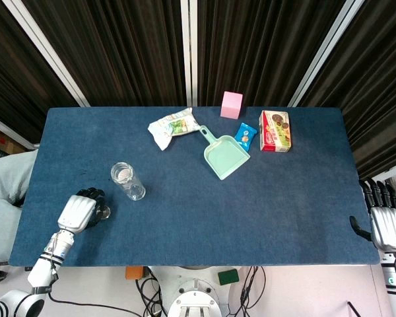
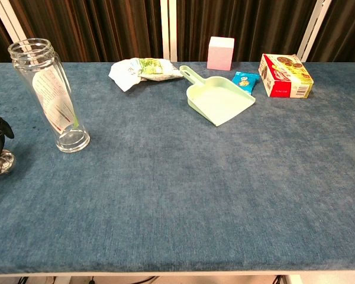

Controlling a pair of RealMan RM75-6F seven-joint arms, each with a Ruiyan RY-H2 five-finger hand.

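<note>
The blue cloth-covered surface (image 1: 251,211) fills most of the head view.

The left hand (image 1: 79,211) lies over the surface's eight o'clock corner, its dark fingers (image 1: 91,195) curled down over a small round metal lid (image 2: 0,163) that sits flat on the cloth. In the chest view the fingertips hang right above the lid and seem to touch it; whether they pinch it I cannot tell.

The right hand (image 1: 386,224) hangs off the surface's edge at about four o'clock, fingers (image 1: 377,193) straight, side by side and slightly apart, holding nothing.

A mint-green dustpan (image 1: 224,155) lies at the surface's twelve o'clock, handle pointing to eleven o'clock.

A clear glass jar (image 2: 53,97) stands upright and uncapped just beside the lid, at the lid's one o'clock, a printed label showing inside it.

A crumpled white and green snack bag (image 1: 173,127) lies at the dustpan's ten o'clock, near its handle.

A red and yellow biscuit box (image 1: 276,131) lies flat at the dustpan's two o'clock.

A pink cube (image 1: 231,104) stands at the far edge, at the dustpan's twelve o'clock.

A small blue packet (image 1: 245,136) lies between the dustpan and the box, touching the pan's rim.
</note>
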